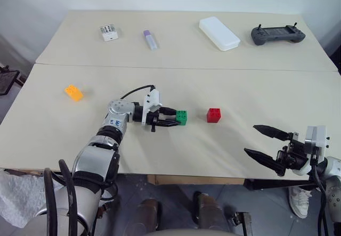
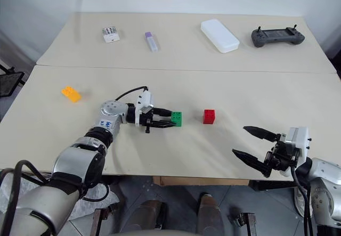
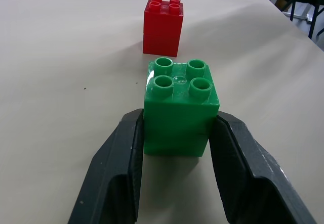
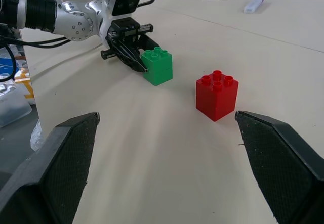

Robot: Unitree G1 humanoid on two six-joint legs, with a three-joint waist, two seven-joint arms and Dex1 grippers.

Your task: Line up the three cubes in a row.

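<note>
My left gripper (image 1: 176, 118) is shut on the green cube (image 1: 182, 117), one black finger on each side of it (image 3: 179, 102). The cube is upright, at or just above the table top. A short gap to its right, the red cube (image 1: 213, 115) stands alone on the table (image 3: 163, 27). The orange-yellow cube (image 1: 73, 92) lies far to the left, apart from both. My right gripper (image 1: 265, 143) hovers open near the front right edge, pointing toward the red cube (image 4: 216, 94), with nothing between its fingers.
Along the back of the table (image 1: 256, 87) lie a small white box with dots (image 1: 109, 32), a purple-capped white stick (image 1: 150, 39), a flat white case (image 1: 219, 33) and a black controller (image 1: 277, 34). A seam crosses the table in front of them.
</note>
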